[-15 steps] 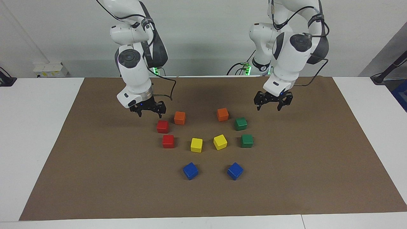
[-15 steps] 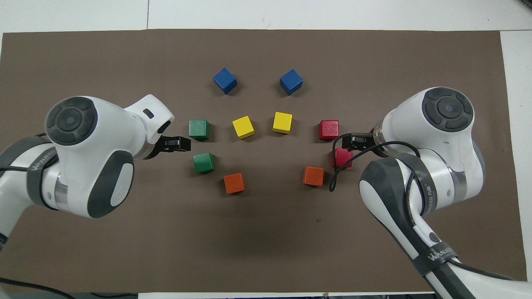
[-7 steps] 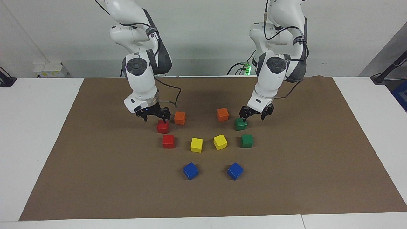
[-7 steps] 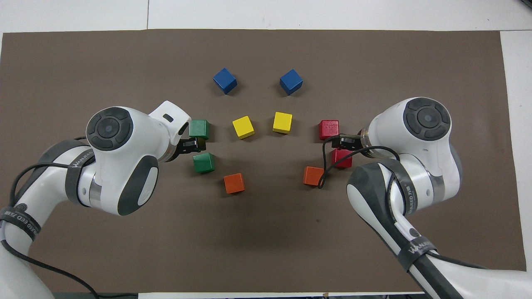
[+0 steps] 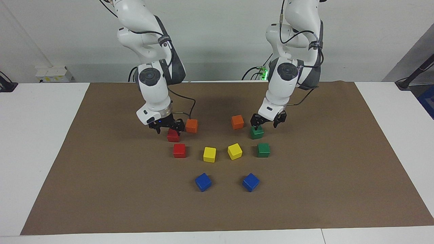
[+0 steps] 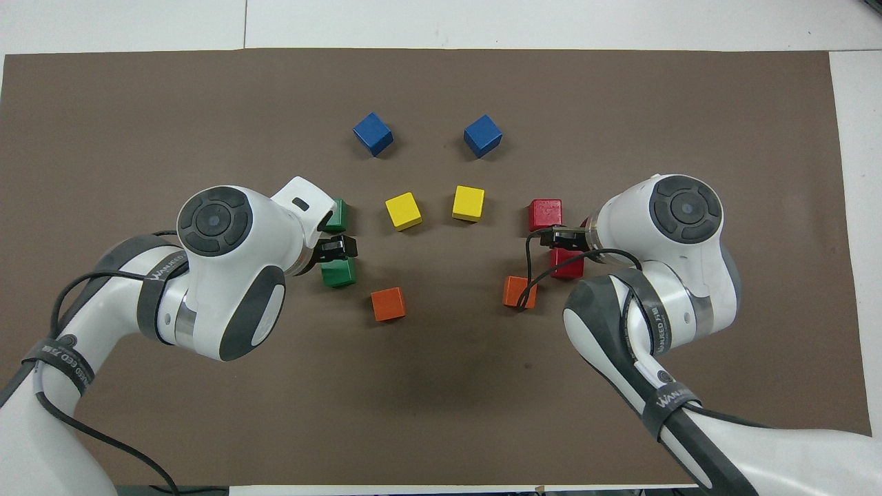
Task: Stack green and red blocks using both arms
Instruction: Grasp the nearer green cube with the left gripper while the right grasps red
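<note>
Two red blocks lie toward the right arm's end: one nearer the robots, the other farther out. Two green blocks lie toward the left arm's end, one nearer and one farther. My right gripper hangs open, low over the nearer red block. Just above the nearer green block hangs my left gripper, open with its fingers spread. Neither holds anything. The arms partly cover these blocks in the overhead view.
Two orange cubes sit close beside the nearer red and green blocks. Two yellow cubes lie between the farther ones. Two blue cubes lie farthest out. All rest on a brown mat.
Both arms have swung inward and come down: the right gripper from beside the nearer red block to over it, the left gripper to over the nearer green block. No block moved.
</note>
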Tool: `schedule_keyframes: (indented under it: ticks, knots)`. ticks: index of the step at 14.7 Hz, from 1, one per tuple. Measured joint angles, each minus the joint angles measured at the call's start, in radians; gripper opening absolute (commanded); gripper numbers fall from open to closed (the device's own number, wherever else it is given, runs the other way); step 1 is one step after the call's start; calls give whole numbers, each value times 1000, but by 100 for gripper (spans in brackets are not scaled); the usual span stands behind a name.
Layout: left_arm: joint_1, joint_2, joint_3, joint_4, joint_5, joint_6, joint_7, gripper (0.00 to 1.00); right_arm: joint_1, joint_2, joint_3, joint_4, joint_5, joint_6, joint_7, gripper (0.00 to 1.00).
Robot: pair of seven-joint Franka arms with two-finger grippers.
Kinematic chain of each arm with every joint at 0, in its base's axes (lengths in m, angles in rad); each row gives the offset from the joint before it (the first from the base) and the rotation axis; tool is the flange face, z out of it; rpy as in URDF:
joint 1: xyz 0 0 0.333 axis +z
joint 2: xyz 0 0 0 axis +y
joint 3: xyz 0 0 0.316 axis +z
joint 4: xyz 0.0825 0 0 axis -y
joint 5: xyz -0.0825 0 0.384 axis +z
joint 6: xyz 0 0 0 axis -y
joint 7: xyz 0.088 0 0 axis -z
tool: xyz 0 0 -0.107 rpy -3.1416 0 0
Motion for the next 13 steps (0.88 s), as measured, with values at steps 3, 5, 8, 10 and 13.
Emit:
schedule_keyframes:
  ticks: [3,5,8,10,13]
  knots:
    - [-11,8,0,-32,0,46,-12,100,1,5,0,-7,0,19,0,100]
    - [-21,16,1,-37,0,63,-29,100,5,6,0,-15,0,32,0,100]
    - [-42,38,0,-38,0,80,-59,100,16,11,0,-28,0,45,0,100]
    - [-54,56,0,-38,0,89,-70,100,17,20,0,-35,0,62,0,100]
    - [-58,70,2,-38,0,93,-71,97,29,35,1,-41,0,79,0,99]
